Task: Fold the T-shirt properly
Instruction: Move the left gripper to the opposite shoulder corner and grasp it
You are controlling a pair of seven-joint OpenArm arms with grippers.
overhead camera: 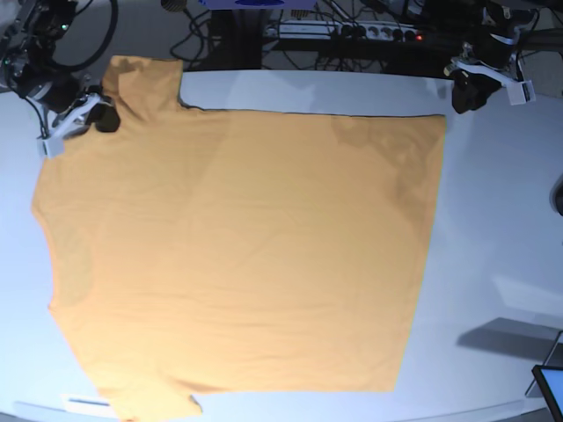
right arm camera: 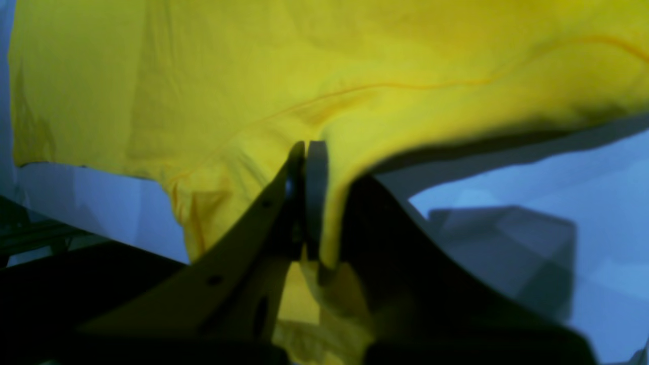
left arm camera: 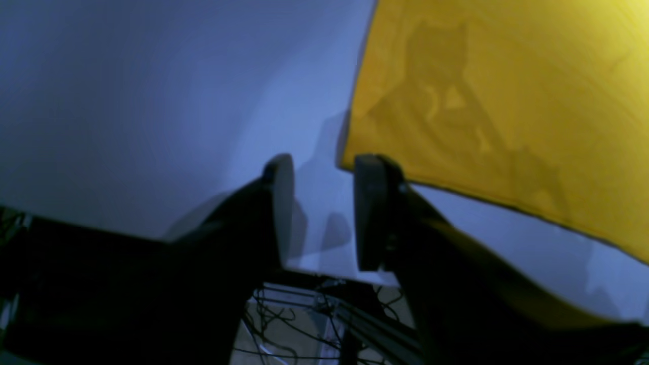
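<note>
I am seeing the plain orange-yellow cloth T-shirt (overhead camera: 237, 255) lying spread flat on the white table (overhead camera: 501, 220). My right gripper (right arm camera: 306, 197) is pinching its sleeve edge; my left gripper (left arm camera: 322, 213) is hovering with jaws parted, empty, beside the hem corner. Next I am judging it needs to close on that corner.

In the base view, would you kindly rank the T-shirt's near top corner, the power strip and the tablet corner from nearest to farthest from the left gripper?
From the left gripper, at the table's far right edge:
1. T-shirt, its top corner just beside the gripper, toward the table's middle.
2. Power strip, behind the table, toward the middle.
3. Tablet corner, at the view's bottom right edge.
</note>
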